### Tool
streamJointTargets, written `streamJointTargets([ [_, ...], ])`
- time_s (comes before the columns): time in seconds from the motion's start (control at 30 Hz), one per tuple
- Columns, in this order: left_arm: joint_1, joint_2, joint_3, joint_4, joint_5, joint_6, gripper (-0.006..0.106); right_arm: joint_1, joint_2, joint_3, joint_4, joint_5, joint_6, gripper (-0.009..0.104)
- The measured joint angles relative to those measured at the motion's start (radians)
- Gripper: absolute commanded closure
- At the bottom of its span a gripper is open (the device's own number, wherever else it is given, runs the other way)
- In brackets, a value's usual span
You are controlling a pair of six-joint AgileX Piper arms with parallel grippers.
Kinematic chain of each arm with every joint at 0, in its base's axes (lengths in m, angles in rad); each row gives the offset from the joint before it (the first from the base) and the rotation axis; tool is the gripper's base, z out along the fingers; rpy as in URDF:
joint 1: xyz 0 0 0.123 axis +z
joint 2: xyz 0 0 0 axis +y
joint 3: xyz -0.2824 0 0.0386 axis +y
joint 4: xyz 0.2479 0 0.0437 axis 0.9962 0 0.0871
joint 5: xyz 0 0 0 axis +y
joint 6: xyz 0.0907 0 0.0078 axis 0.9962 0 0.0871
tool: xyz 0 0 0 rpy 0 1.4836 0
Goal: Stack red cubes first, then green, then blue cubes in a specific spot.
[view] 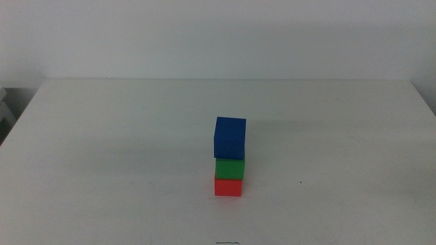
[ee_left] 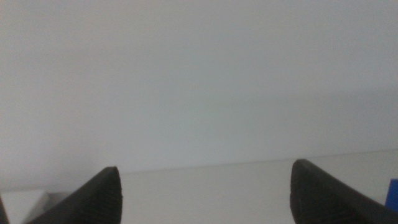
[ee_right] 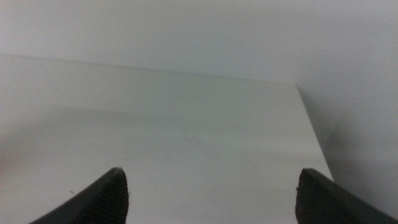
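Observation:
In the middle view a stack of three cubes stands on the white table [view: 102,136], a little right of centre. The red cube [view: 228,186] is at the bottom, the green cube [view: 229,167] sits on it, and the blue cube [view: 229,137] is on top, slightly turned. Neither arm shows in the middle view. My left gripper [ee_left: 205,196] is open and empty, with a sliver of the blue cube [ee_left: 393,193] at the picture's edge. My right gripper [ee_right: 211,199] is open and empty over bare table.
The table's far edge meets a white wall [view: 218,34]. The right wrist view shows the table's corner and edge [ee_right: 305,118]. A dark gap lies past the table's left edge [view: 5,109].

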Motion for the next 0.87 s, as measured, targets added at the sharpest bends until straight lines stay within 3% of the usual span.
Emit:
streamJointTargets([
  [0.23,0.0,-0.084,0.237,-0.071,-0.175,0.0,0.009,-0.042,-0.153,0.181,0.0,-0.004,0.0,0.013],
  [0.47,0.0,-0.205,0.384,-0.079,-0.192,0.0,0.009,-0.043,-0.32,0.326,0.007,-0.004,0.0,0.013],
  [0.87,0.0,-0.245,0.402,-0.084,-0.152,0.0,0.009,-0.044,-0.359,0.387,0.007,-0.006,0.0,0.013],
])
